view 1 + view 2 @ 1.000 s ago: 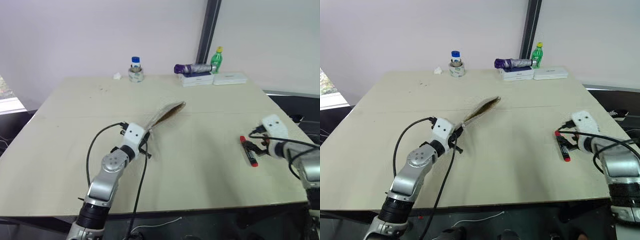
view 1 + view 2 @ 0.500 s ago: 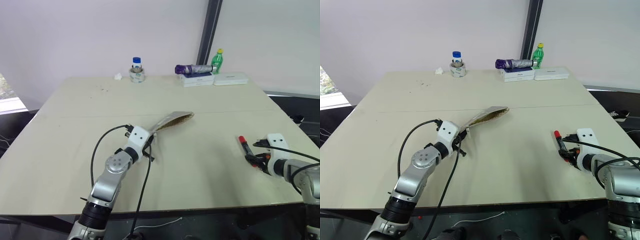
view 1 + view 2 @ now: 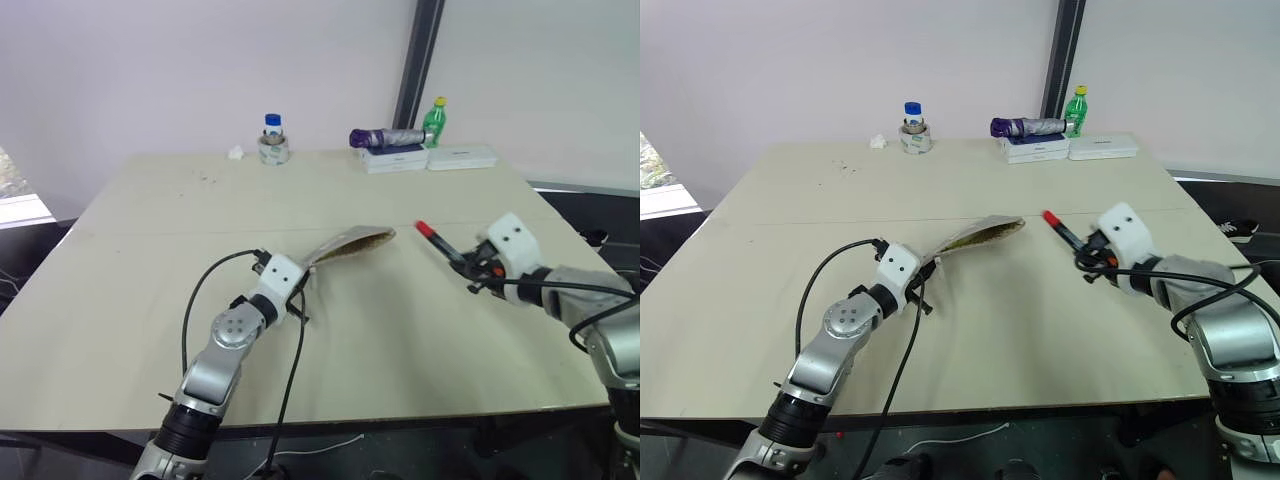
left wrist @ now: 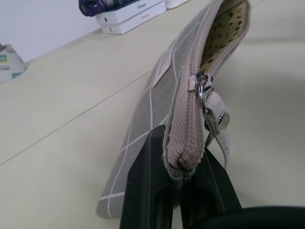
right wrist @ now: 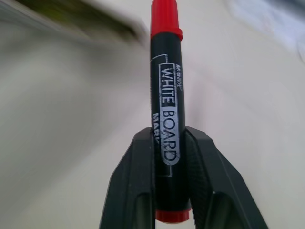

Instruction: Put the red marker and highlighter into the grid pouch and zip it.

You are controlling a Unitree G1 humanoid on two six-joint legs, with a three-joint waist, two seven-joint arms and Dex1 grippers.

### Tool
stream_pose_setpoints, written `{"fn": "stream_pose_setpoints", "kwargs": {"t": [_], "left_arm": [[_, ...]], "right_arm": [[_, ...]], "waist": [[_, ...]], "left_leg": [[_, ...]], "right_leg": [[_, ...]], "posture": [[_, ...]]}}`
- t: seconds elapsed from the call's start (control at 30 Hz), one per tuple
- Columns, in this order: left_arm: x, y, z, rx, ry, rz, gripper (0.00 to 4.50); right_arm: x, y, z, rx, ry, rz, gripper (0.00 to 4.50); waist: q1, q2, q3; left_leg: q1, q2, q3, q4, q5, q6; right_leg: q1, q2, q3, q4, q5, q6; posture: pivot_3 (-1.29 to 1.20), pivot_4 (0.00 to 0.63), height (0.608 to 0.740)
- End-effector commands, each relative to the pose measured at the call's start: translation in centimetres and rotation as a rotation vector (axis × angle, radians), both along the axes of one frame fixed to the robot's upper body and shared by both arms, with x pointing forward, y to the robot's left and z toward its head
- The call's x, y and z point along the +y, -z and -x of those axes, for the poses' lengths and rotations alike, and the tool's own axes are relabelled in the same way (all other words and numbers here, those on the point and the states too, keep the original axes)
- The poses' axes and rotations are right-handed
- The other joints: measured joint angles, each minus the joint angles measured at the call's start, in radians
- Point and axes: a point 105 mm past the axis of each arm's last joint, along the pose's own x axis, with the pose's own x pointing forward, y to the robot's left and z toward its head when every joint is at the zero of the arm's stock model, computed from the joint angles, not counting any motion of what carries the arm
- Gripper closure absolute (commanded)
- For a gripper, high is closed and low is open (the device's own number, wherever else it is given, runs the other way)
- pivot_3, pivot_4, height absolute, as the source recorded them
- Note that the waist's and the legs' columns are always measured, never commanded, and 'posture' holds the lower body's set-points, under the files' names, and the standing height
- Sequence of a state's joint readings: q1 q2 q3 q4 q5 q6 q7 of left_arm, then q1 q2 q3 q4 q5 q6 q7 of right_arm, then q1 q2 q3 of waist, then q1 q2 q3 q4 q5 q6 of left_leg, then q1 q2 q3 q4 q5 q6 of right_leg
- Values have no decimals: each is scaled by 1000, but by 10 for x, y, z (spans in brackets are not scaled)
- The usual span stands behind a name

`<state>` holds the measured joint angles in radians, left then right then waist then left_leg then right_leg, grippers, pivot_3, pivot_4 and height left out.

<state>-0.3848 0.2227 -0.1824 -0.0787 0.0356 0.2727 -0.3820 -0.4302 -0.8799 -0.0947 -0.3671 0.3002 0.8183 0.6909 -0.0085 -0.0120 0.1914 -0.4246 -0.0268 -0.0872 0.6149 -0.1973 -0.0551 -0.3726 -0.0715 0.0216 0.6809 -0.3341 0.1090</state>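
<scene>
The left gripper [image 4: 178, 179] pinches the grey grid-lined fabric pouch [image 3: 345, 243]; the right gripper [image 5: 169, 157], clamping the slim red marker [image 3: 1062, 231], should aim its cap into the pouch's open mouth.

A pale beige table [image 3: 150, 260] is set against a plain white wall [image 3: 180, 70]. A dark vertical post [image 3: 416, 60] is seen behind it, and dark floor [image 3: 590, 210] beside it.

One grey grid-lined fabric pouch [image 3: 348, 243], one red-capped black whiteboard marker [image 3: 441, 246], three white flat boxes [image 3: 425, 158], one green plastic bottle [image 3: 433, 119], one blue-capped jar [image 3: 272, 131].
</scene>
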Motion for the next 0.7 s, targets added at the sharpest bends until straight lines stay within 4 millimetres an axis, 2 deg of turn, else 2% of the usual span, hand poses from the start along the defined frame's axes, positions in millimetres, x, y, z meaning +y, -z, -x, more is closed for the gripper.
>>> {"fn": "stream_pose_setpoints", "kwargs": {"t": [0.03, 0.27, 0.5, 0.7], "left_arm": [[-4, -8, 4, -46, 26, -6, 4500], [-7, -10, 6, -58, 44, -11, 4500], [-18, -10, 12, -89, 112, -60, 4500], [-26, -7, 18, -118, 172, -130, 4500]], "right_arm": [[19, -8, 5, -27, -111, 68, 4155], [15, 3, -1, -17, -136, 239, 4155], [12, 7, -11, -21, -123, 294, 4155], [27, 9, -11, -67, -225, 432, 4155]], "waist": [[-1, 0, 0], [-2, 0, 0], [-3, 0, 0], [-3, 0, 0]], "left_leg": [[0, 0, 0, 0, 0, 0], [0, -1, 1, 0, 0, 0], [0, -1, 1, 0, 0, 0], [0, -1, 1, 0, 0, 0]], "right_leg": [[0, -1, 0, 0, 0, 0], [0, -2, 0, 0, 0, 1], [-1, -1, 0, 0, 0, 1], [-1, -1, 0, 0, 0, 1]], "posture": [[0, 150, 737], [0, 150, 737], [0, 150, 737], [0, 150, 737]]}}
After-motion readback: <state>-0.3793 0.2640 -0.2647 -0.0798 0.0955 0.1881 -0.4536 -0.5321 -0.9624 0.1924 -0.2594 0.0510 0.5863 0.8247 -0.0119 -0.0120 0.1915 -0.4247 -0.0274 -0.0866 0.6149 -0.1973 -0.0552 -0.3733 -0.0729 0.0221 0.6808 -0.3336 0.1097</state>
